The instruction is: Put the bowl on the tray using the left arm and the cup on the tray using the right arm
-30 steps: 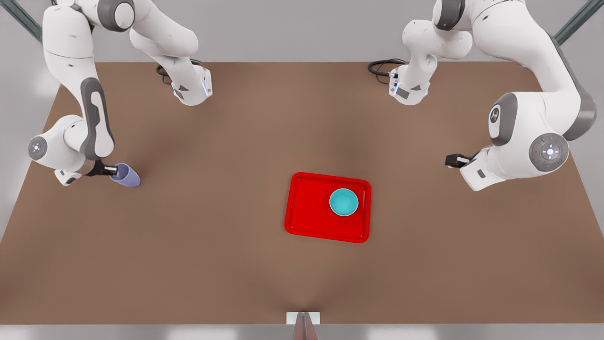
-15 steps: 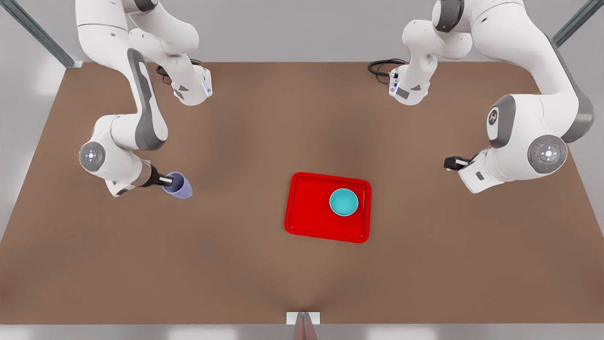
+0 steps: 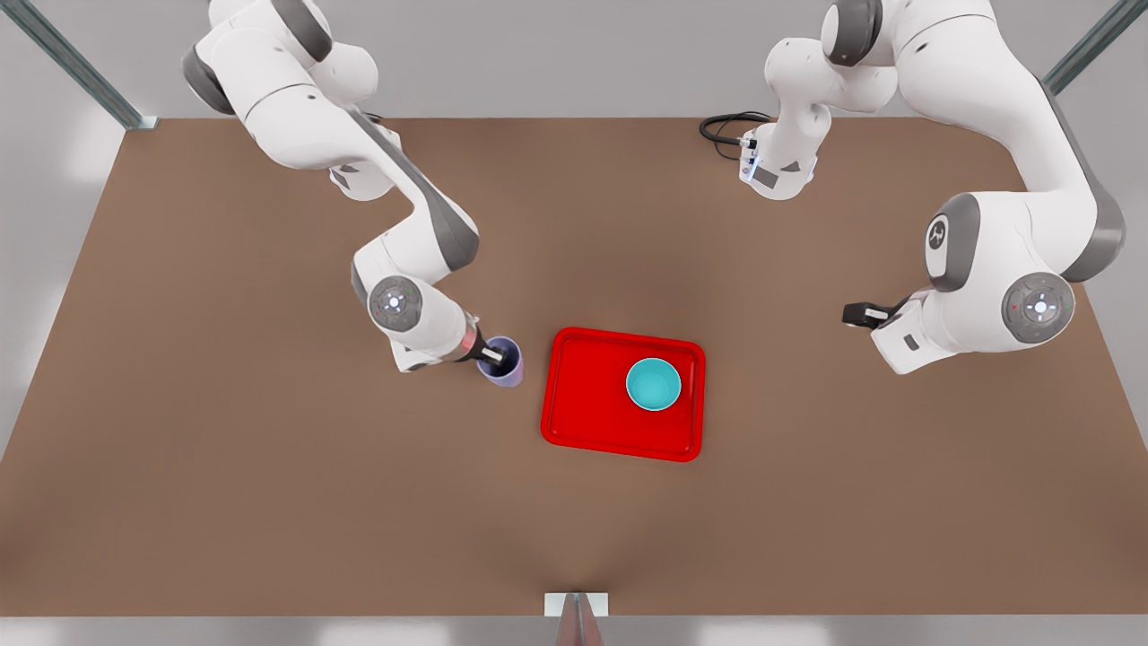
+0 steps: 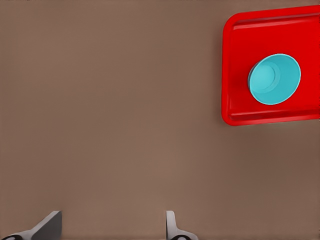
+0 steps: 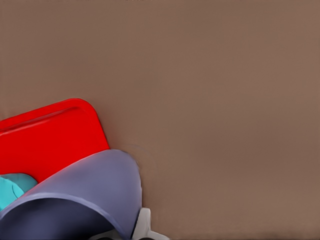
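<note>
cup in right pincer, beside tray

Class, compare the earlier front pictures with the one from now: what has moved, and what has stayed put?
The right end effector, shut on the cup, carried it from the table's edge on the front view's left toward the tray, stopping just beside it. The bowl stayed on the tray, the tray did not shift, and the left end effector kept waiting open on the front view's right.

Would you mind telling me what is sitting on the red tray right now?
The bowl stands on the tray. The right gripper holds the cup beside it, not on it.
</note>
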Motion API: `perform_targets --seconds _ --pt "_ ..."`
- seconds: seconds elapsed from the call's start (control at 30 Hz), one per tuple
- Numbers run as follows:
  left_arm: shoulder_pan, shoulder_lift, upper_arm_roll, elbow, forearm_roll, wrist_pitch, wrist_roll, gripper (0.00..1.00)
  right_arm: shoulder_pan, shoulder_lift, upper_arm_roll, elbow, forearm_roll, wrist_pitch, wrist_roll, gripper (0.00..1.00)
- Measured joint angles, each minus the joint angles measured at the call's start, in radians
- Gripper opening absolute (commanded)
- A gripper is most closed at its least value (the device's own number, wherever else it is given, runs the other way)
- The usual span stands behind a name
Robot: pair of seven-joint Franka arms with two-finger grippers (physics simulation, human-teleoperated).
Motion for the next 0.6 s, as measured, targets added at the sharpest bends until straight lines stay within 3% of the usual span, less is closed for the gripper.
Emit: perform_targets --seconds 0.1,0.27,0.6 --pt "0.000 0.002 0.000 0.000 -0.001 0.001 0.000 1.00 0.036 0.160 0.086 0.149 -0.121 0.009 0.170 0.21" --pt "0.002 0.004 0.000 -0.002 -0.001 0.006 0.000 1.00 0.211 0.369 0.083 0.430 -0.199 0.023 0.325 0.21" --pt "0.009 0.018 0.000 0.000 -0.004 0.008 0.003 1.00 0.227 0.435 0.089 0.358 -0.298 0.077 0.313 0.21"
